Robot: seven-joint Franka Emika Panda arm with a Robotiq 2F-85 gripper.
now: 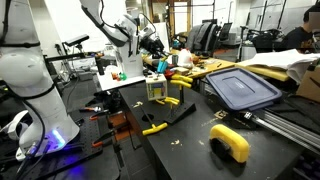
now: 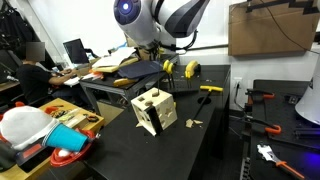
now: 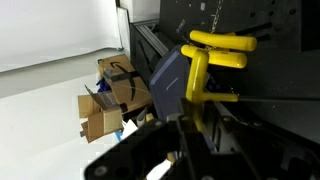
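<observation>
My gripper (image 3: 196, 132) is shut on the yellow handle of a T-shaped hex key, which stands out in front of the fingers in the wrist view. In both exterior views the gripper (image 1: 152, 44) (image 2: 150, 47) hangs high above the black table, clear of everything on it. A wooden block with black straps (image 1: 157, 88) (image 2: 153, 110) stands on the table below and in front of the gripper. The held hex key is too small to make out in the exterior views.
More yellow-handled hex keys (image 1: 155, 127) (image 2: 210, 89) lie on the black table. A blue bin lid (image 1: 240, 88) (image 3: 168, 76), a yellow tool (image 1: 230, 142), a cardboard box (image 3: 113, 88) and cluttered desks (image 2: 60, 125) surround the area. A person sits at the back (image 2: 30, 78).
</observation>
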